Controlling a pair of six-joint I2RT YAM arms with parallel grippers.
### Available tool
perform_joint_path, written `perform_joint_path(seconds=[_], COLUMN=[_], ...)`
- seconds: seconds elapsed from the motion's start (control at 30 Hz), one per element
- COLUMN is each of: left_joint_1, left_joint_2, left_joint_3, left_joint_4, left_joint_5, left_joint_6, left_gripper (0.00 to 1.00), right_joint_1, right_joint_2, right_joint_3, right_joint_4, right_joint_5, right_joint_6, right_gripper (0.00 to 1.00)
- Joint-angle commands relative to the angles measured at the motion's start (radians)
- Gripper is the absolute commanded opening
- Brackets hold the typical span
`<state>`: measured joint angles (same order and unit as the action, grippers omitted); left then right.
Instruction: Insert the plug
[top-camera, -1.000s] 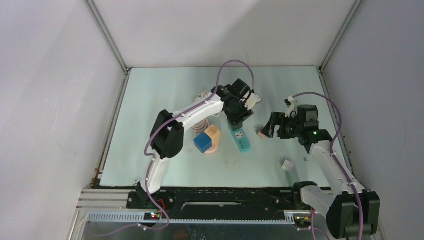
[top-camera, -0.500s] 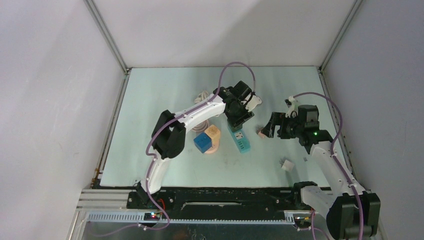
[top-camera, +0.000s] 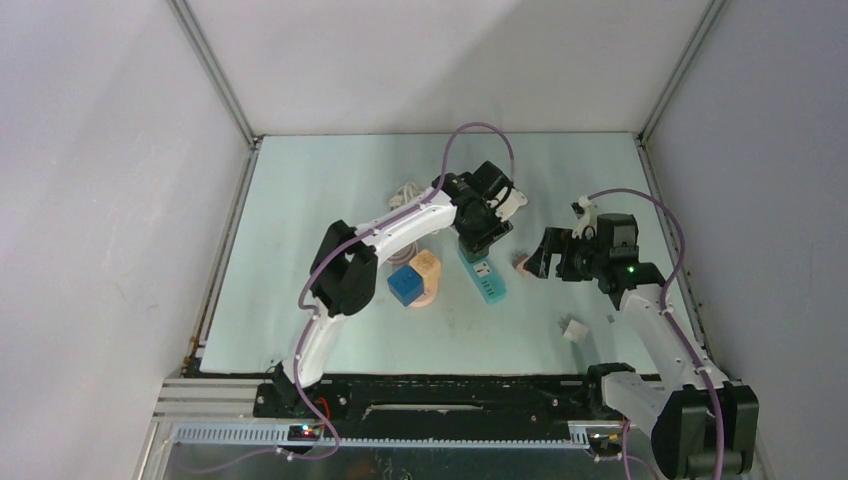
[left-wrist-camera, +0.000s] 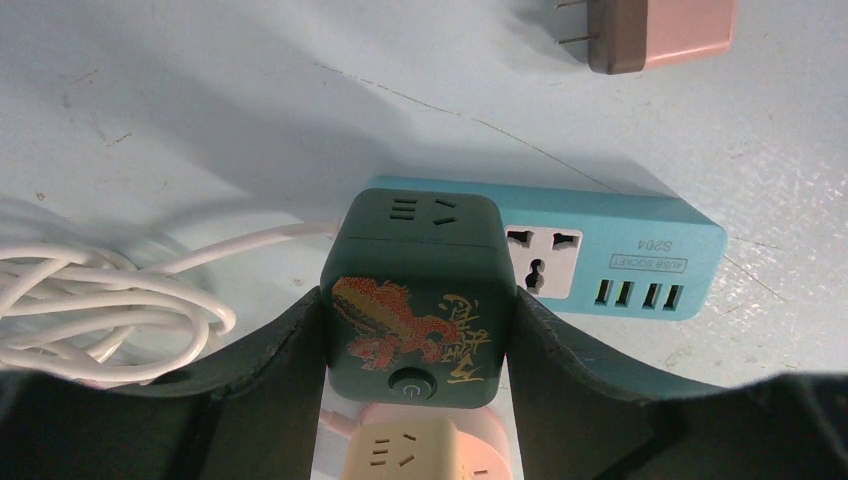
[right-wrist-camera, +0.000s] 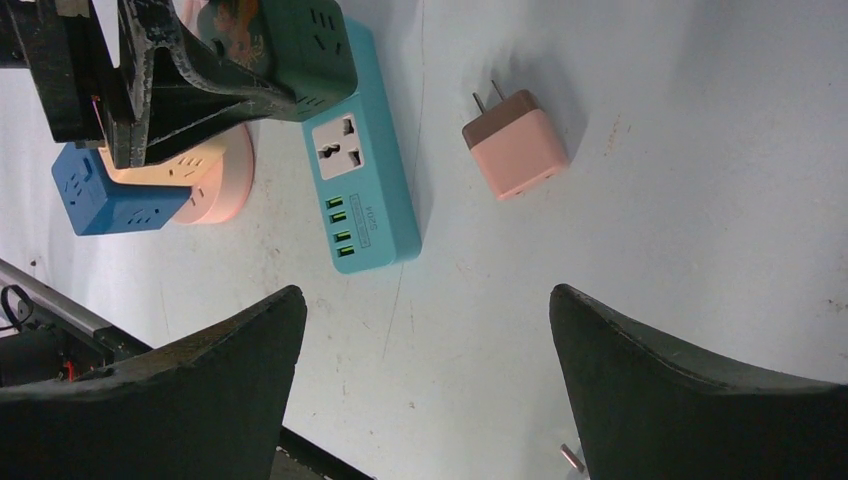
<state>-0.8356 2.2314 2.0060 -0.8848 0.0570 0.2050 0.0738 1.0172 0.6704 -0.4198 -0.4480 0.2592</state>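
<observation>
The green cube socket (left-wrist-camera: 420, 250) is gripped by the left hand (left-wrist-camera: 415, 312) at the teal power strip's (left-wrist-camera: 620, 250) end, perhaps seated there. The pink plug (right-wrist-camera: 515, 145) lies on the worktop (right-wrist-camera: 720, 200) nearby, unheld, below the wide-open right hand (right-wrist-camera: 425, 298). The pick-up is judged in hand; descent and grasp are called for next.

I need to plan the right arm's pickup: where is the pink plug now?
The pink plug lies flat on the table right of centre in the top view, between the teal power strip and the open right pincer, ungripped.
</observation>
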Motion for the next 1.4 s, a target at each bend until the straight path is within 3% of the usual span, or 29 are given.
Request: perform_joint_path(seconds=[0.0, 0.33, 0.77, 1.03, 1.37], left_joint_1=[-0.012, -0.017, -0.048, -0.055, -0.055], left_joint_2=[0.102, 0.124, 0.182, 0.134, 0.193], left_joint_3=[-0.015, -0.073, -0.062, -0.164, -0.173], left_joint_4=[-0.040, -0.032, -0.073, -0.025, -0.055], left_joint_5=[0.056, 0.075, -0.005, 0.009, 0.062], left_joint_6=[-0.034, -0.067, -0.086, -0.108, -0.097], left_gripper=[0.00, 0.00, 0.00, 0.00, 0.00], right_joint_1=[-0.006, -0.007, -0.008, -0.007, -0.007], right_joint_2=[0.008, 0.040, 0.069, 0.064, 0.075], right_joint_3=[-0.001, 0.000, 0.000, 0.000, 0.000], right_joint_4=[0.035, 0.036, 0.043, 0.042, 0.047], right_joint_5=[0.012, 0.056, 0.069, 0.066, 0.056], right_joint_6=[0.006, 0.015, 0.028, 0.030, 0.039], right_gripper=[0.94, 0.94, 0.94, 0.94, 0.94])
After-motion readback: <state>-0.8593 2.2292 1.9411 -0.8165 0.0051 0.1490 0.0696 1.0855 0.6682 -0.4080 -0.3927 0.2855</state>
